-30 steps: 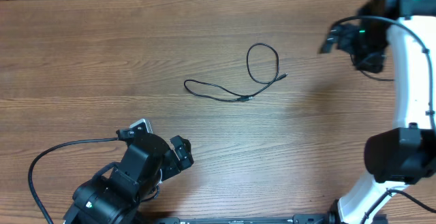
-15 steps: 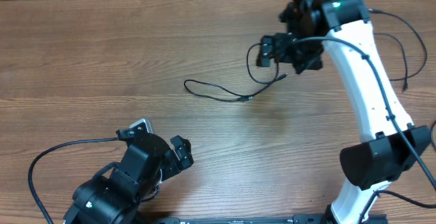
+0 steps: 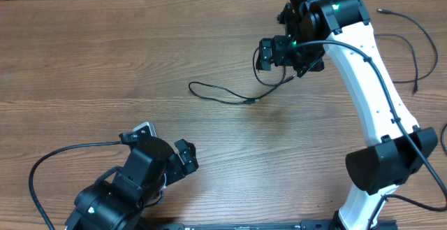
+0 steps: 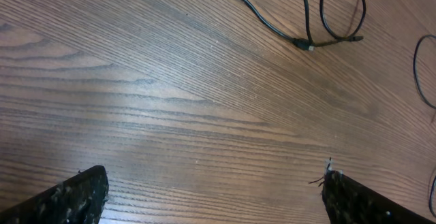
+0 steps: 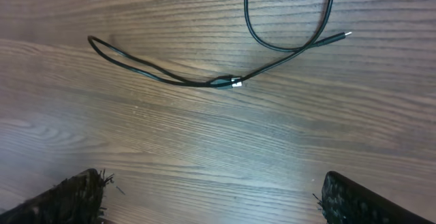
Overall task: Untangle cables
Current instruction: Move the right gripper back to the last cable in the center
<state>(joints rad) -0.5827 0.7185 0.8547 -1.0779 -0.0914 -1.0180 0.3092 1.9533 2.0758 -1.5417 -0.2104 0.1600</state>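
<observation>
A thin black cable [image 3: 216,94] lies loose in the middle of the wooden table, with a long bend on the left and a round loop on the right that ends in small plugs. It also shows in the left wrist view [image 4: 272,23] and the right wrist view [image 5: 163,80]. My right gripper [image 3: 269,54] hovers over the loop, open and empty [image 5: 211,180]. My left gripper [image 3: 185,156] rests near the front left, open and empty [image 4: 214,176], well short of the cable.
A second thin black cable [image 3: 417,55] lies at the far right edge of the table, and part of it shows in the left wrist view [image 4: 419,81]. A thicker black cable [image 3: 42,167] runs from the left arm's base.
My right arm has swung from the far right to above the cable's loop. The second cable at the right edge now shows. The left arm and the middle cable have not moved.
</observation>
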